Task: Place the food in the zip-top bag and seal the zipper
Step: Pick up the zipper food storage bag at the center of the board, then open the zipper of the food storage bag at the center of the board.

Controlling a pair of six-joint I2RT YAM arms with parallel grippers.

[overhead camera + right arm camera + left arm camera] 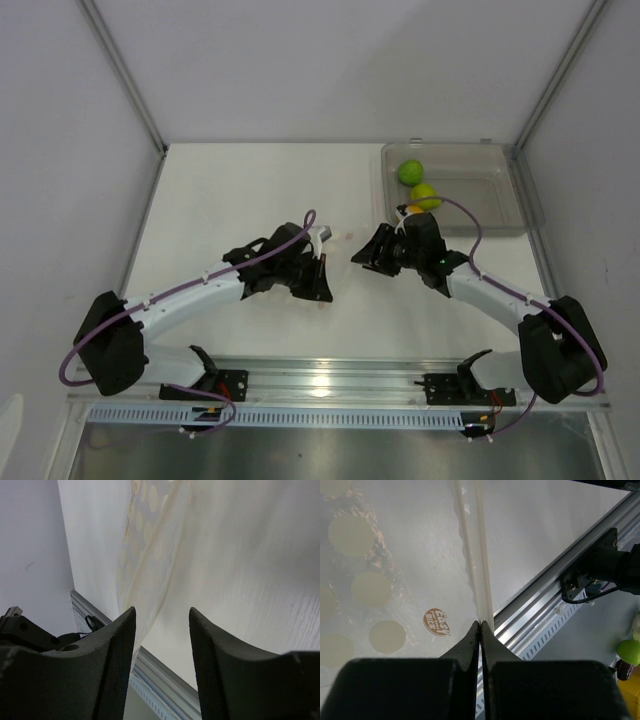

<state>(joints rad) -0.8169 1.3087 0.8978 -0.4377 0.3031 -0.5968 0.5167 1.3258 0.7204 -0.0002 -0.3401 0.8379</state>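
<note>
Your left pincer point(480, 626) clamps the zip-top bag point(395, 560) at its zipper point(479, 555), while your right pincer point(162, 614), apart, could close beside the limp film and miss.

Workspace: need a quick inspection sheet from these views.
Surface: white table, no spills seen.
Job's things: zip-top bag clear, dotted, no food showing in it; green piece, second green piece and orange piece in the clear tray.
Clutter: nothing seen.
Grippers: left pincer shut on the bag's edge strip; right pincer open, bag just beyond it.
Cables: purple cable along each arm, no snag seen.
Surroundings: white walls, metal rail at the near edge.
</note>
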